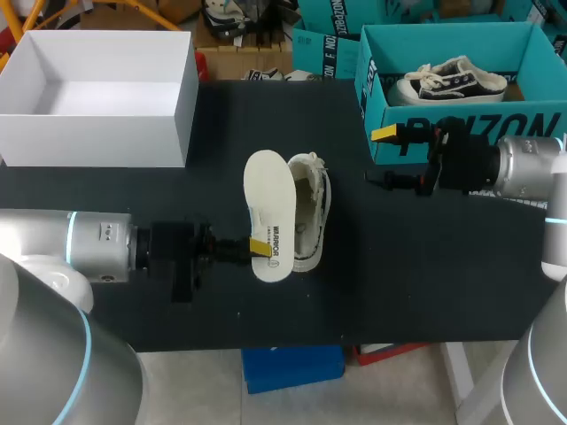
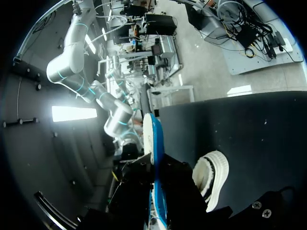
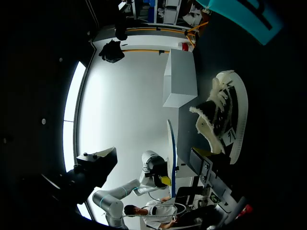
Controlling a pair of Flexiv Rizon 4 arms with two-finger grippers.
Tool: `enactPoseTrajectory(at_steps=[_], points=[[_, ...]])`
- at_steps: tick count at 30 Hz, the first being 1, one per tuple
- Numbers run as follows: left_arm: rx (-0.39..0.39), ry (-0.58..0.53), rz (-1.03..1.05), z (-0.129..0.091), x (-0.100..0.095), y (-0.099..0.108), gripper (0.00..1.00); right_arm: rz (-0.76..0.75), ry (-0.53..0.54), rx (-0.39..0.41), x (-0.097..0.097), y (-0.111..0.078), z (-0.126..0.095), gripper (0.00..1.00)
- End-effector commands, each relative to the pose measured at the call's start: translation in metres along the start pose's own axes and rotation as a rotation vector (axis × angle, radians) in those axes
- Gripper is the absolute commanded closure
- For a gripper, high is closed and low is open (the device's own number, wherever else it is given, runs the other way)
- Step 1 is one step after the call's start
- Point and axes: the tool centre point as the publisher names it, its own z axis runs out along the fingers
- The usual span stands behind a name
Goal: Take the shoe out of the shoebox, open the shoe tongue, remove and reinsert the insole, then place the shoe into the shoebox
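Note:
A black shoe lies on the black table's middle, laces loose. Beside it the cream insole stands lifted, with my left gripper shut on its near end. The left wrist view has the insole edge-on between the fingers, blue underside showing, and the shoe beside it. My right gripper hangs open to the shoe's right, in front of the teal box, holding nothing. From the right wrist, the shoe and the upright insole lie ahead. An empty white shoebox sits at the back left.
A teal box at the back right holds a black shoe, close behind my right gripper. Bare black table stretches in front of and right of the black shoe on it.

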Motion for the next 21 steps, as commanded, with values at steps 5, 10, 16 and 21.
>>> enactPoseTrajectory(at_steps=[5,10,16,21], points=[[0.019,0.015,0.047,0.026,0.011,0.022,1.0,0.0,0.0,-0.002,-0.001,0.0,0.001,0.0],[0.023,0.017,0.063,0.033,0.009,0.028,1.0,0.0,0.0,-0.002,-0.001,0.0,0.001,0.0],[0.007,0.012,0.062,0.037,0.008,0.038,1.0,0.0,0.0,-0.002,-0.001,0.0,0.001,0.0],[-0.004,0.011,0.057,0.037,0.008,0.042,1.0,0.0,0.0,-0.002,-0.001,0.0,0.001,0.0]])
